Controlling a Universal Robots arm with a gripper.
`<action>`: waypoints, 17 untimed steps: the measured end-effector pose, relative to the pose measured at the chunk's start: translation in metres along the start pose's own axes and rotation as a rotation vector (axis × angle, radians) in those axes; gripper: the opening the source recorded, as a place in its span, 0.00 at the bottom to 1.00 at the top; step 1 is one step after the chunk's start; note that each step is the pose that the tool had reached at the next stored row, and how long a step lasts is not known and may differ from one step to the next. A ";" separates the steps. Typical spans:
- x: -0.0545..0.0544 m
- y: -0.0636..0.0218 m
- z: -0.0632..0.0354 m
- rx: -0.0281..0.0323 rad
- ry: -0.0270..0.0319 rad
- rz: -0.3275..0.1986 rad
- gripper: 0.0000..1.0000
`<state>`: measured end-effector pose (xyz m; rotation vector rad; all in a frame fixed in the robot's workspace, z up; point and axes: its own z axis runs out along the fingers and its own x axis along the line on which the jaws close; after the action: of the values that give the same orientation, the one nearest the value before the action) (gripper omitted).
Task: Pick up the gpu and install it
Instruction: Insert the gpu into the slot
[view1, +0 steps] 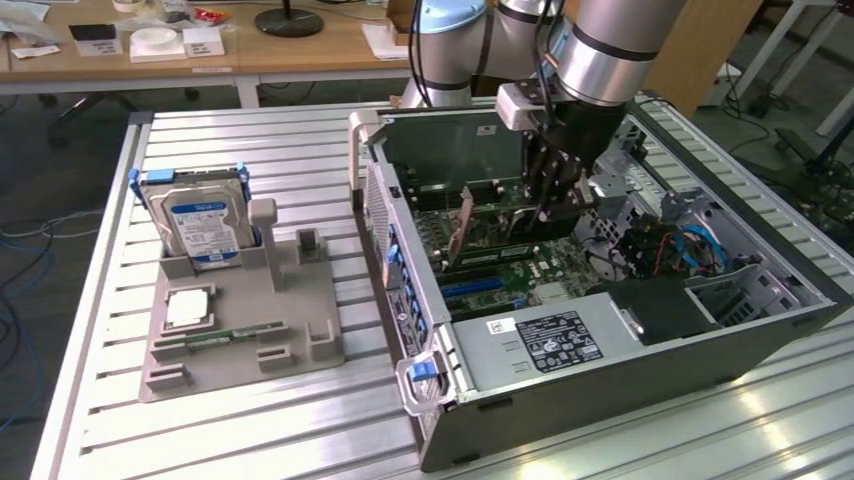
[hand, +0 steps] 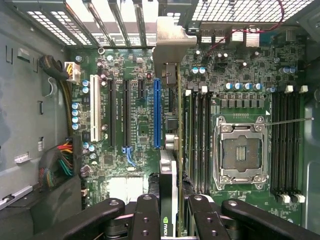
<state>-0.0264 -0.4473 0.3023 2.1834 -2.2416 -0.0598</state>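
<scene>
The counter (view1: 267, 150) of ribbed metal slats carries an open computer case (view1: 641, 360), lying with its motherboard (hand: 140, 125) exposed. Outside the case, toward the exterior view's left, a grey fixture tray (view1: 227, 340) holds an upright hard drive (view1: 200, 225) with a blue label. The robot arm (view1: 607, 50) reaches down into the case, its gripper (hand: 170, 210) low over the motherboard. The jaws are clenched on the gpu (hand: 172, 150), which is held edge-on between them, its silvery bracket (hand: 170, 42) toward the slotted back wall of the case. The card hangs over the motherboard just beside the long blue slot (hand: 157, 112), between that slot and the memory slots next to the empty processor socket (hand: 240, 155).
</scene>
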 end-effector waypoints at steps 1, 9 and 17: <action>0.000 0.0000 0.0001 0.0001 -0.0001 0.000 0.27; 0.000 0.0000 0.0016 0.0000 -0.0001 0.000 0.27; 0.000 0.0000 0.0037 0.0000 -0.0002 0.000 0.27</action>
<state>-0.0265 -0.4473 0.2986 2.1835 -2.2417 -0.0599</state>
